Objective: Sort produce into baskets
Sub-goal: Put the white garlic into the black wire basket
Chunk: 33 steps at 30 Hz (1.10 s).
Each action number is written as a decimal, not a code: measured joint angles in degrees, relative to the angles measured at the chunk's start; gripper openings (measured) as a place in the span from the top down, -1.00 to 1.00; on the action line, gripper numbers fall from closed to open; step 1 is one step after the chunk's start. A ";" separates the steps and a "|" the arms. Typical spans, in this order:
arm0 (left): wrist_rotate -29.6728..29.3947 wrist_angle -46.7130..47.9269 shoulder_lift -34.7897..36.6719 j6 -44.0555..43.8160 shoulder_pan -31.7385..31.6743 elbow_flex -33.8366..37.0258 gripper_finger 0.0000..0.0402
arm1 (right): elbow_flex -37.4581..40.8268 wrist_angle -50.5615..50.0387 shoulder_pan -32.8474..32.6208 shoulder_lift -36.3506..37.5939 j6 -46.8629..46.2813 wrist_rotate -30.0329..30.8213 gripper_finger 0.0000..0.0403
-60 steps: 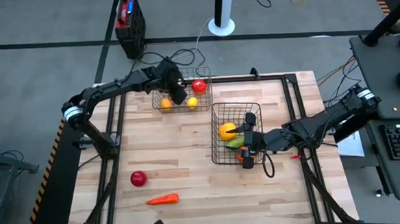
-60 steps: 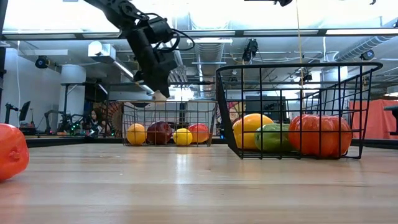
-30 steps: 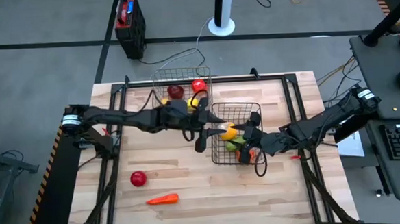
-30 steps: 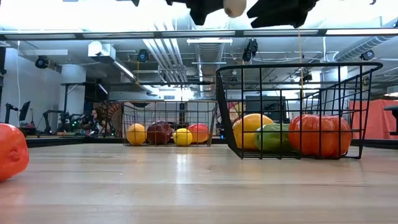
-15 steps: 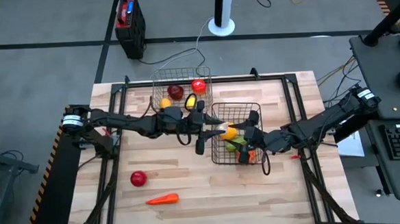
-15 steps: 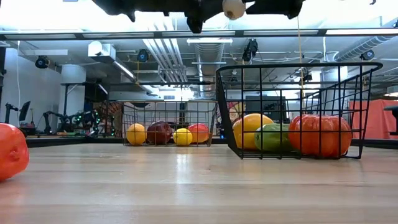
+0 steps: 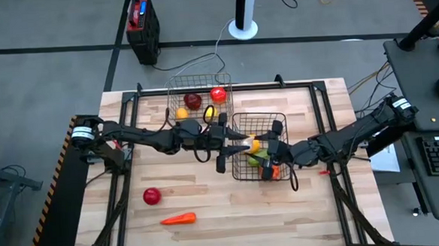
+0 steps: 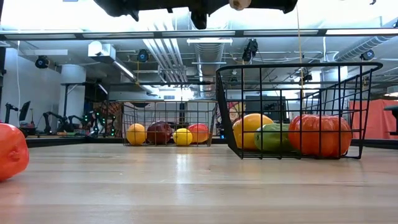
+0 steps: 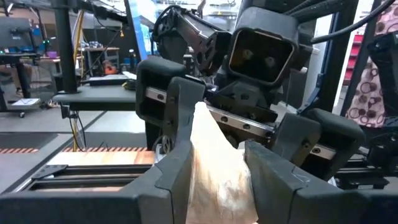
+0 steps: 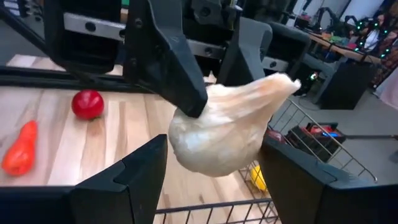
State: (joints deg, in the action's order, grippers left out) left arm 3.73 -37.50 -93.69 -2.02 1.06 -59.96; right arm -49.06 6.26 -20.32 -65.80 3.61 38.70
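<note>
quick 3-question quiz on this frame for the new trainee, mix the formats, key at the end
1. True or false: the left gripper is clamped on the garlic, and the right gripper stands open on either side of it.
2. Which produce lies on the bare table, outside any basket?
A) a red round piece and the carrot
B) a cucumber and a pepper
C) a lemon only
3. Fill in: the far basket holds ___ round pieces.

Key: 1 true; 2 A; 3 four.
</note>
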 joint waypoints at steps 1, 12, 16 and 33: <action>-0.02 -0.04 0.00 0.00 0.00 0.00 0.42 | 0.00 0.21 0.00 0.00 0.01 -0.11 -0.18; -0.07 0.03 0.00 0.00 -0.04 0.00 0.42 | 0.00 1.86 0.00 0.00 3.07 -0.11 -0.08; -0.07 0.02 0.00 0.02 -0.02 0.00 0.42 | 0.00 1.88 0.00 0.00 3.58 -0.08 0.06; -0.27 6.78 2.16 -2.43 -0.80 0.00 -0.02 | 0.00 -1.34 0.02 0.35 1.31 0.33 0.15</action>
State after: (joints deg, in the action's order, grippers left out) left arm 3.46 -30.71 -91.53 -4.45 0.26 -59.96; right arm -49.06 4.92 -20.29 -65.45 4.92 39.03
